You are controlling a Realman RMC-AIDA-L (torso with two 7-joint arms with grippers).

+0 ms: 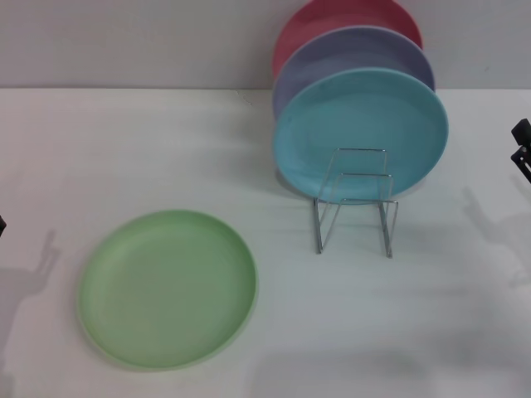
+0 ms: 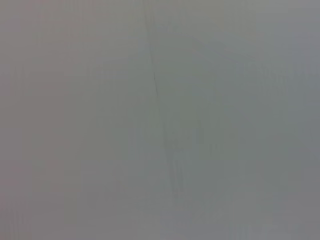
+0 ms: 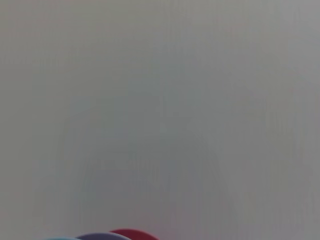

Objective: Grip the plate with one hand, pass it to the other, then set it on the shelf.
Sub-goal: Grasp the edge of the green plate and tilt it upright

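Note:
The light-green plate [image 1: 168, 287] lies flat on the white table at the front left of the head view. The silver wire shelf [image 1: 355, 201] stands upright right of centre, its front slots bare. My right gripper [image 1: 522, 149] shows only as a black tip at the right edge of the head view, far from the plate. My left gripper shows only as a dark sliver at the left edge [image 1: 2, 224]. The left wrist view shows only plain grey surface. Nothing is held.
Three plates stand upright in the shelf's rear slots: a teal-blue one [image 1: 361, 133] in front, a lavender one [image 1: 357, 58] behind it, a pink-red one [image 1: 340, 21] at the back. Their tops show in the right wrist view [image 3: 127, 234]. A grey wall stands behind the table [image 1: 124, 141].

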